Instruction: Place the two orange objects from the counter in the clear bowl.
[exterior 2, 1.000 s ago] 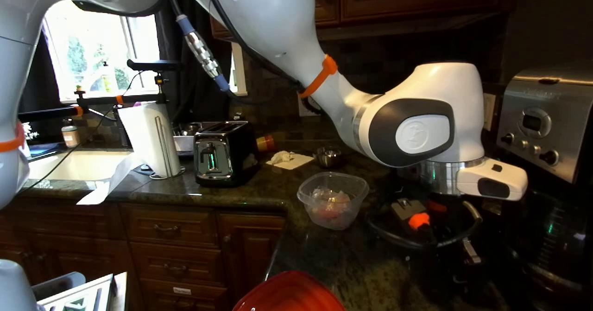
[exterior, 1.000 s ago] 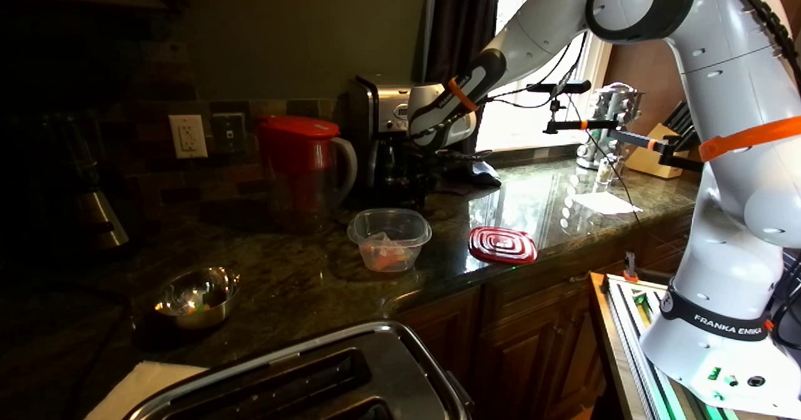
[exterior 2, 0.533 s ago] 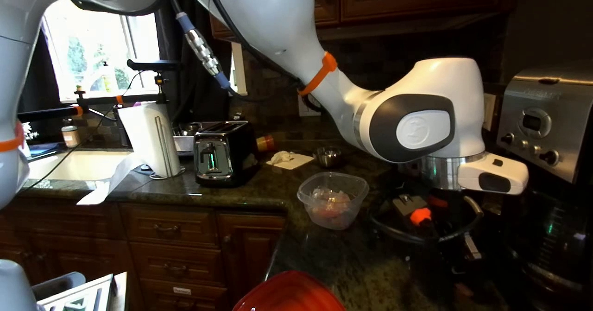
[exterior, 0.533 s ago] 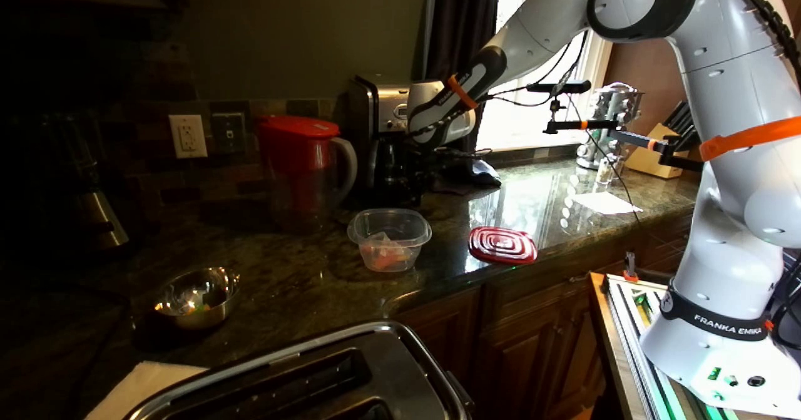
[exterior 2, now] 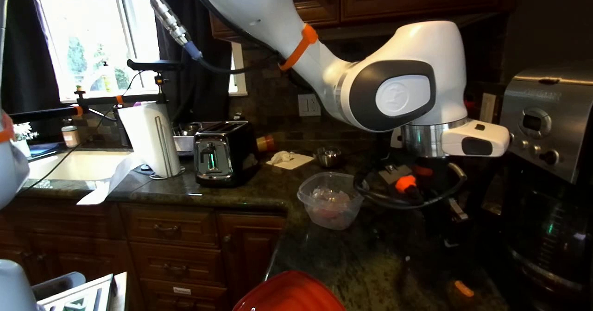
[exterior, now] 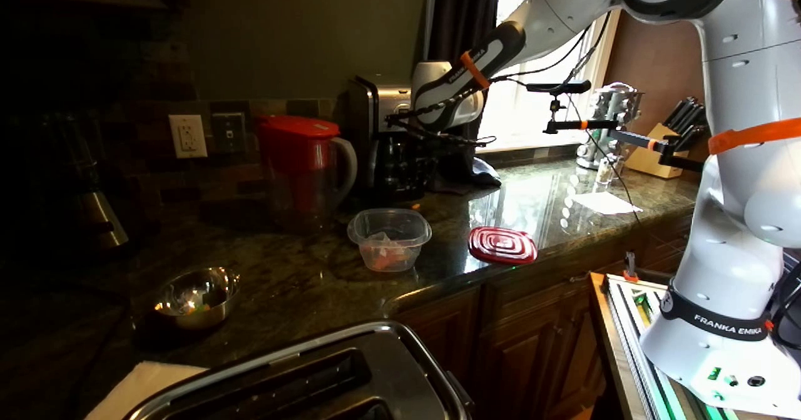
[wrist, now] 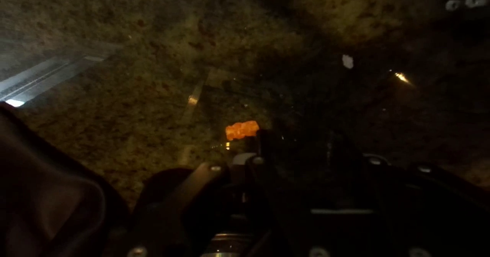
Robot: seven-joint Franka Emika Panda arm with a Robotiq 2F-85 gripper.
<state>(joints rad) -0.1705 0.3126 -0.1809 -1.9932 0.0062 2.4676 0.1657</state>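
Observation:
An orange lumpy piece [wrist: 242,130] lies on the dark speckled counter [wrist: 115,134], just left of a fingertip in the wrist view. It also shows on the counter in both exterior views [exterior: 415,206] [exterior 2: 463,288], behind the clear bowl and near the coffee maker. The clear bowl [exterior: 388,221] stands upright on the counter and also shows here [exterior 2: 333,181]. It holds something reddish-orange with clear crinkled material; I cannot tell exactly what. My gripper [wrist: 296,140] is above the counter, its dark fingers apart, with nothing visible between them. I see no second orange object on the counter.
A red lid [exterior: 502,245] lies near the counter's front edge. A red pitcher [exterior: 299,137] and a coffee maker [exterior 2: 546,121] stand at the back. A shiny metal bowl [exterior: 200,320] with small coloured bits and a toaster [exterior: 300,370] stand further along.
The arm and gripper have risen and shifted back from the counter spot near the coffee maker. The orange piece there now shows clearly in both exterior views; it was hidden or dim before.

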